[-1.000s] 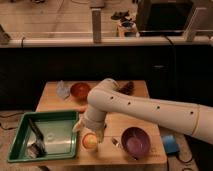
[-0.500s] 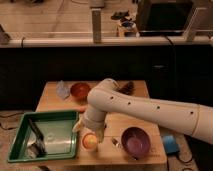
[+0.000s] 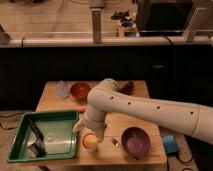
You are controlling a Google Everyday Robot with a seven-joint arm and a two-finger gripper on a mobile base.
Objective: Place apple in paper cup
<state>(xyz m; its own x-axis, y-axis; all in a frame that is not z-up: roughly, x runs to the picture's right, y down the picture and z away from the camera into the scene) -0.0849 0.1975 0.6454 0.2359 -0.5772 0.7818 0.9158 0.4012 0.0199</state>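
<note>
The apple [image 3: 90, 142] is a small yellow-orange round fruit near the table's front edge, between the green tray and the purple bowl. A pale cream rim around it looks like the paper cup [image 3: 83, 140], with the apple inside it or at its mouth; I cannot tell which. My gripper [image 3: 89, 129] hangs at the end of the white arm, directly above and just behind the apple. The arm reaches in from the right and hides the middle of the table.
A green tray [image 3: 20, 150] holding a dark utensil [image 3: 36, 136] fills the front left. An orange-red bowl [image 3: 80, 90] and a clear plastic item [image 3: 62, 90] stand at the back left. A purple bowl [image 3: 135, 142] is at the front right, and a blue object [image 3: 171, 143] lies off the right edge.
</note>
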